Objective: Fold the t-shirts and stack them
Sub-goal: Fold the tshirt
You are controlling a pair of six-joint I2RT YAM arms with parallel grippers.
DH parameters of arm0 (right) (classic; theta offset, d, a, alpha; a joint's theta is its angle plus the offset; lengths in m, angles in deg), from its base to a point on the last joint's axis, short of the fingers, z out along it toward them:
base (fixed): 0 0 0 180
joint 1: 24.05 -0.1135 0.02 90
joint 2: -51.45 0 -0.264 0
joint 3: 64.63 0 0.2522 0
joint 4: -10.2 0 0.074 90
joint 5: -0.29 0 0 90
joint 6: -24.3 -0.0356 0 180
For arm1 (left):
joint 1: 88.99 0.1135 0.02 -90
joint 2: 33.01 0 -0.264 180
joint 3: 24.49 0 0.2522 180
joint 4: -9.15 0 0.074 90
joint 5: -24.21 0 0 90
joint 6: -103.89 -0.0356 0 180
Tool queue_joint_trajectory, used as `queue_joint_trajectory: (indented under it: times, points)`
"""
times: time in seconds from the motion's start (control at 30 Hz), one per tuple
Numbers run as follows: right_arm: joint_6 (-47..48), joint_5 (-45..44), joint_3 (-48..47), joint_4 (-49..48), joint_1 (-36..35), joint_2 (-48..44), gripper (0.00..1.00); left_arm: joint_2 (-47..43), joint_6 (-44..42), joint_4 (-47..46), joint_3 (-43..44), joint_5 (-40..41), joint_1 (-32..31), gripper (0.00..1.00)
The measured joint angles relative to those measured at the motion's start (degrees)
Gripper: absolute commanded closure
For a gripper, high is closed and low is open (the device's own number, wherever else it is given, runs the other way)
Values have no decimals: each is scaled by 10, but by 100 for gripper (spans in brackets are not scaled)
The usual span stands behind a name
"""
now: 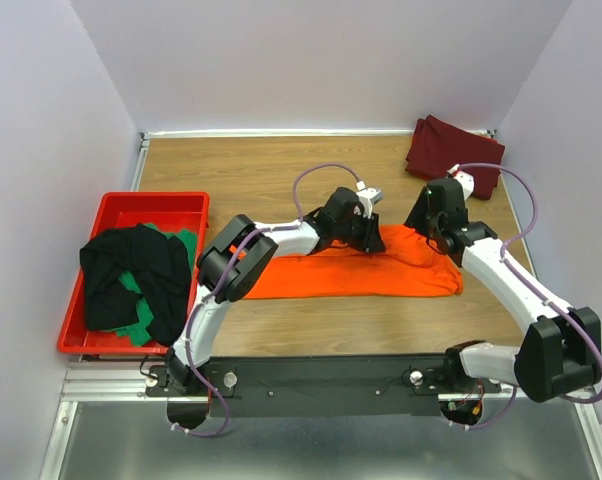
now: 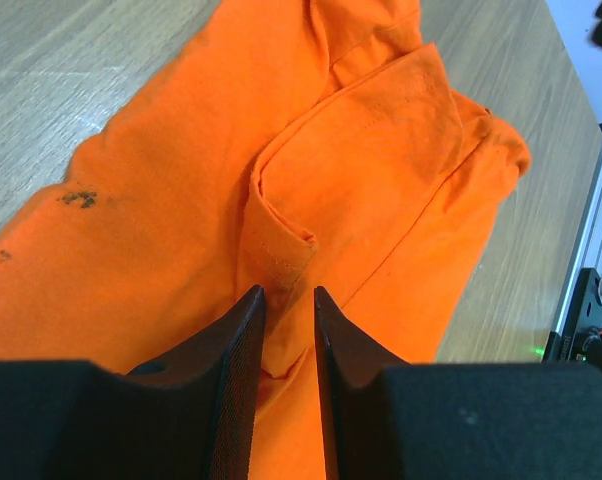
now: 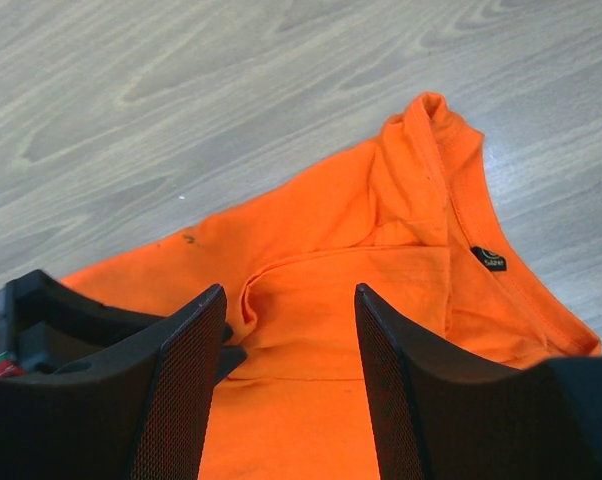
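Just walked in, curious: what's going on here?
Two robot arms work on the orange t-shirt lying on the table. The left claw straddles a raised fold, grip unclear; the right claw hangs open over it. A folded maroon t-shirt sits in the far corner; a black t-shirt and a green t-shirt lie in the red bin.

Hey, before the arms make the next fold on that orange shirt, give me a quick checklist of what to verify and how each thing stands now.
1. Orange shirt laid out as a long strip on the table: ok.
2. Raised fold sits between the left gripper jaws: ok. Firm pinch: cannot tell.
3. Right gripper open near the collar end, holding nothing: ok.
4. Maroon shirt folded in the far right corner, apart from the orange one: ok.
5. Spare shirts contained in the red bin: not ok, the black shirt drapes over its rim.
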Motion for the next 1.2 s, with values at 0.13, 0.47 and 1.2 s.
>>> queue_joint_trajectory:
  times: [0.13,0.47,1.2]
  points:
    - [-3,-10,7,1,0,10,38,-3,-3,-10,-12,-7,0,66]
    - [-9,-42,17,10,9,54,39,-20,-9,-28,-33,-11,0,67]
    - [-27,-59,38,17,39,131,48,-22,-5,-9,3,30,-3,52]
